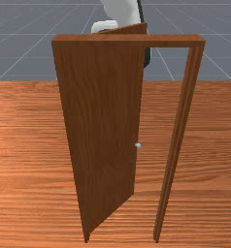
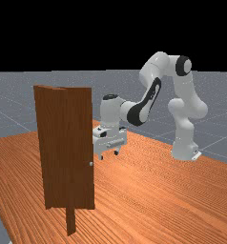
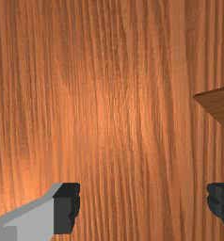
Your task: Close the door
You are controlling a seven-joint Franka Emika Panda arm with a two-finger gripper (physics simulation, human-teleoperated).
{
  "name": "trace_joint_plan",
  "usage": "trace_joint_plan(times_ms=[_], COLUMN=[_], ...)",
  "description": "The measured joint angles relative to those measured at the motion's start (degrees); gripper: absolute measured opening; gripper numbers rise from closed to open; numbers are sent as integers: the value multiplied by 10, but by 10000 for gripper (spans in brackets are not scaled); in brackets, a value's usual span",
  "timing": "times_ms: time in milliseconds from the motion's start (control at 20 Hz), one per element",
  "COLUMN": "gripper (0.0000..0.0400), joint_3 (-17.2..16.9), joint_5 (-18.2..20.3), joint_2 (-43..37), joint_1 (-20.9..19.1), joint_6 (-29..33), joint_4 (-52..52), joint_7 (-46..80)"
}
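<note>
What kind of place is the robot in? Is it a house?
Probably a pretend, computer-made practice place for robots. A robot arm reaches over a wooden table, a door stands in its frame without walls, and lines cross the grey floor.

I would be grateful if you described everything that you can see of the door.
The door is a tall, flat panel of what looks like dark brown, grained wood, with a small, pale, rounded knob at its free edge. It stands upright and open, swung back toward the arm; its other long edge meets the frame at the front view's left. The open claw is nearby, without visible contact.
</note>
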Motion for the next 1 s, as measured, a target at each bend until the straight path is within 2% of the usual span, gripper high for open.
trace_joint_plan(times_ms=[50, 100, 150, 250, 300, 350, 400, 450, 550, 700, 750, 800, 850, 900, 1000], gripper=[244, 148, 90, 33, 177, 265, 318, 350, 382, 396, 398, 399, 399, 399, 400], joint_3=[-2, -8, -25, -33, -35, -35, -33, -33, -31, -43, -41, -41, -74, -35, -35], joint_5=[19, 36, 36, 36, 31, 28, 29, 32, 37, 29, 30, 28, -13, 36, 36], joint_2=[47, 113, 117, 117, 115, 115, 121, 126, 138, 148, 188, 268, 245, 266, 267], joint_1=[-32, -101, -139, -154, -148, -142, -144, -150, -171, -172, -175, -179, -145, -174, -173], joint_6=[-28, -70, -70, -70, -82, -89, -94, -92, -87, -69, -140, -232, -123, -167, -167], joint_4=[78, 188, 191, 191, 190, 191, 203, 210, 227, 227, 301, 452, 385, 432, 432], joint_7=[-112, -213, -213, -213, -199, -192, -201, -211, -248, -232, -232, -227, -181, -221, -221])
